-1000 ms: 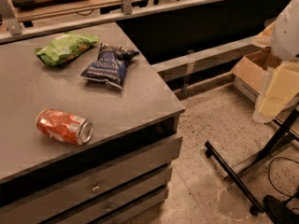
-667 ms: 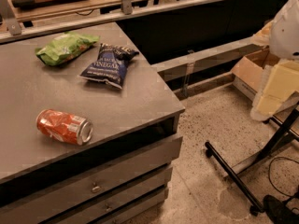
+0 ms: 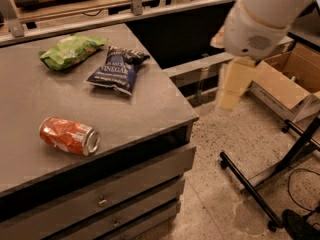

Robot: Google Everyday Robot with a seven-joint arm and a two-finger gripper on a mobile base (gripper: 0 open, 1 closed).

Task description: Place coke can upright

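The gripper (image 3: 233,86) hung at the upper right of the frame, above the floor and well apart from the table. It was open. The grey table (image 3: 135,116), with drawers below, stood on a speckled floor (image 3: 215,204), with a cardboard box (image 3: 295,79) at right. The coke can (image 3: 70,135) lay on its side at the table's lower left, red-orange and dented.

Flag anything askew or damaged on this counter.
The coke can lies on its side near the front edge of the counter, its wall looking dented. The end effector hangs off to the right, over the floor, away from it.
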